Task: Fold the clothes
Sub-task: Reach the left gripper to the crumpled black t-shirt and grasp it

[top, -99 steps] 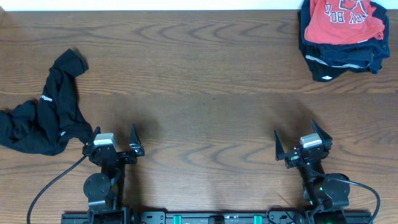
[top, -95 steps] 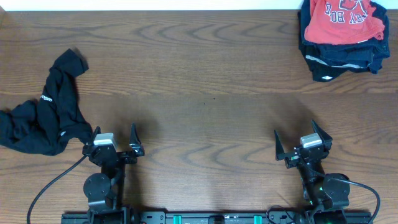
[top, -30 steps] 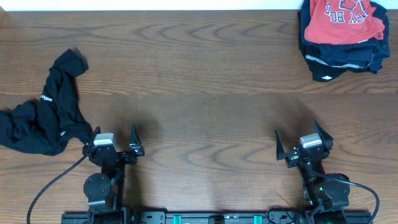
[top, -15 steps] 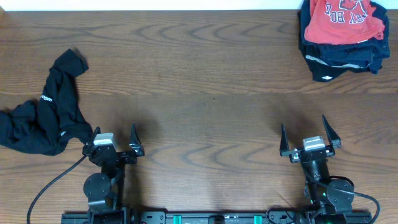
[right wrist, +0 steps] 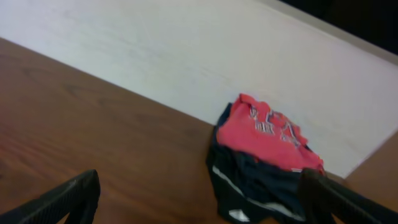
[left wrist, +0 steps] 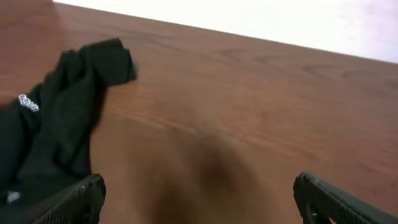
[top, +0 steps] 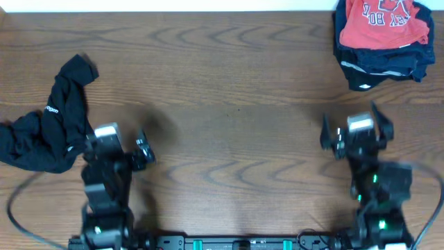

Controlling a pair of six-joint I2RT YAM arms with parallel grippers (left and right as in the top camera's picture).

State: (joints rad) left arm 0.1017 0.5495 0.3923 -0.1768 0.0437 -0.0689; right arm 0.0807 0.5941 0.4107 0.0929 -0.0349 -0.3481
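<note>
Left gripper [left wrist: 199, 208] and right gripper [right wrist: 199, 208] both spread wide, empty. Black T-shirt [top: 52, 132] is crumpled; a pinch could catch several bunched layers, so it won't open flat

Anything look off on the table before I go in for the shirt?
Only the black T-shirt: it lies bunched and twisted at the far left, cut off by the overhead view's edge. The folded stack at the far right looks settled. Nothing spilled or torn.
</note>
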